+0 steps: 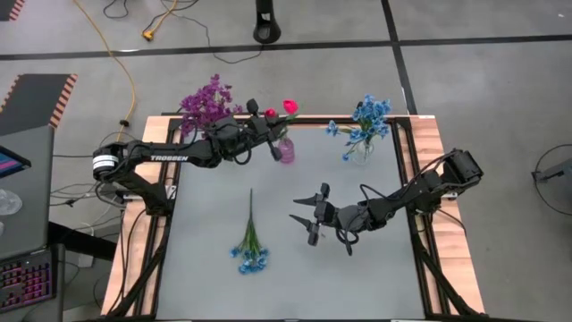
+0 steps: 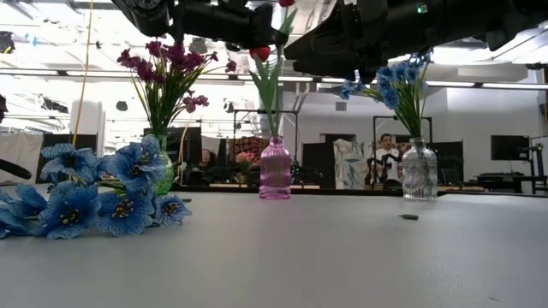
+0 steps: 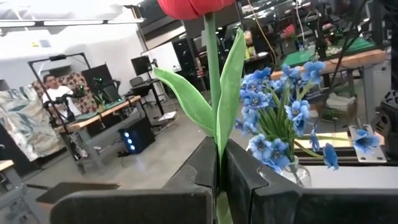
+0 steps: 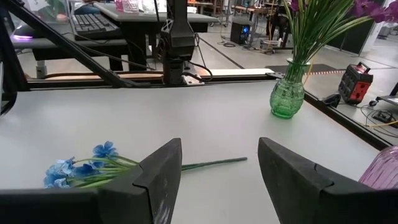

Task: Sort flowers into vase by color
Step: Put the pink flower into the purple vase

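The jaws of the left gripper (image 1: pixel 275 136) are pinching tight on the stem of a red tulip (image 1: pixel 290 106), and the jaws of the right gripper (image 1: pixel 306 215) are standing wide apart with nothing between them. The left gripper is holding the tulip right over the pink vase (image 1: pixel 286 150), which is standing near the middle of the table's far edge. Another red bud (image 1: pixel 270 114) is already standing in that vase, so I think this tulip is going in next to it. To do it well, the arm should be keeping the stem straight up and down, bringing its tip over the narrow mouth, going down slowly, and only then letting go, so the light vase is not getting knocked over. The tulip is looking stiff, with a thin green stem and two long green leaves. The right gripper is hovering over the middle of the table, near a blue sprig (image 1: pixel 250 253) that is lying flat toward the near edge, with its stem pointing at the far edge. That one looks like the next to go. Purple flowers (image 1: pixel 206 100) are sitting in a green vase (image 4: pixel 286 94) by the far left corner, and blue flowers (image 1: pixel 366 119) are sitting in a clear vase (image 2: pixel 419 169) by the far right corner.
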